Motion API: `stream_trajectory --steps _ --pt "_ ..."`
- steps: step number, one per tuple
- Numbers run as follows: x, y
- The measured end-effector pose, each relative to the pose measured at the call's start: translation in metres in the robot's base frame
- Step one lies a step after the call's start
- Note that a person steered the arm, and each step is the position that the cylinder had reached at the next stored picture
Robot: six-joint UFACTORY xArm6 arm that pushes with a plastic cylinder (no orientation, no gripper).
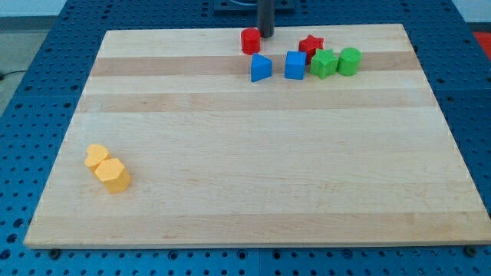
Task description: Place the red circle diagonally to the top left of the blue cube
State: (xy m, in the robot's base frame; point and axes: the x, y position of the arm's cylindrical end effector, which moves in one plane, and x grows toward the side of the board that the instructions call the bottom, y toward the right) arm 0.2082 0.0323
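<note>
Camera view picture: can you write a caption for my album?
My tip is beside the red circle, up-left of the blue cube on the wooden board.

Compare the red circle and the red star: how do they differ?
The red circle is a round cylinder; the red star has points. The red circle sits apart, just left of my tip; the red star is packed against the blue cube and a green block. Both are red, near the view's top.

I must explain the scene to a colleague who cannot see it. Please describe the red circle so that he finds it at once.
Look along the wooden board's top edge, near its middle, where my tip comes down. The red circle stands just to the view's left of my tip, above the blue wedge. Unlike the red star farther right, it is a plain round cylinder.
</note>
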Motion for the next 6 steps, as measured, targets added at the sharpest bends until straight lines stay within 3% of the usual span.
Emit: stream_trajectory --steps 3,4,6 --pt "0.031 -0.068" --pt "0.036 -0.045" --pt "0.052 -0.074"
